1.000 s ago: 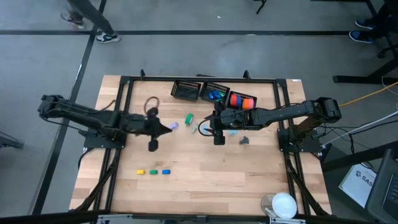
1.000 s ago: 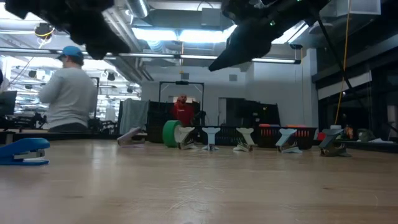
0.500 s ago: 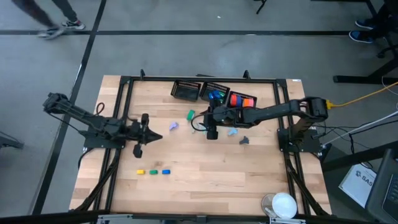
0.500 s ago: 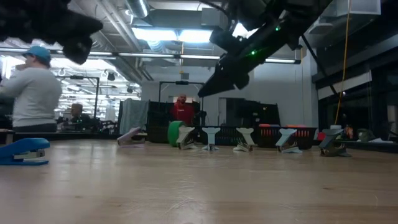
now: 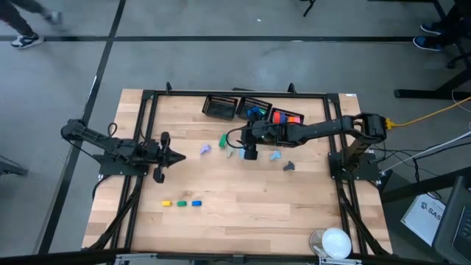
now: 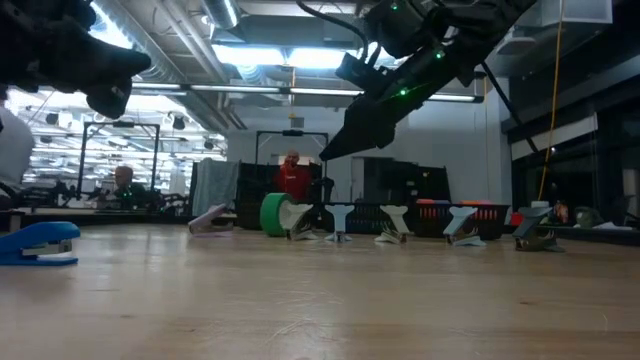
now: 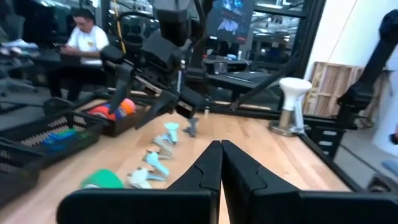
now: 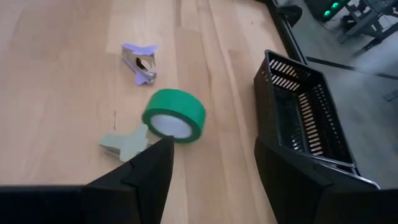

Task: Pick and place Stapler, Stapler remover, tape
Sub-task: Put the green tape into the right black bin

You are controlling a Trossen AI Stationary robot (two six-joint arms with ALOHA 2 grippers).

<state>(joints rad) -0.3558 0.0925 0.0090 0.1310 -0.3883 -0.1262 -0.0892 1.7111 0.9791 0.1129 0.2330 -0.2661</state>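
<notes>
Right gripper [image 8: 211, 168] gapes empty over glossy green tape ring [image 8: 174, 115]; left gripper [image 7: 221, 163] closed, empty.

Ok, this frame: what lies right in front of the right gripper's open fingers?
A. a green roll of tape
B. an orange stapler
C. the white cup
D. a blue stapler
A: in the right wrist view the right gripper has its fingers spread, and the green roll of tape lies on the table just ahead of them, beside a pale staple remover.
</notes>
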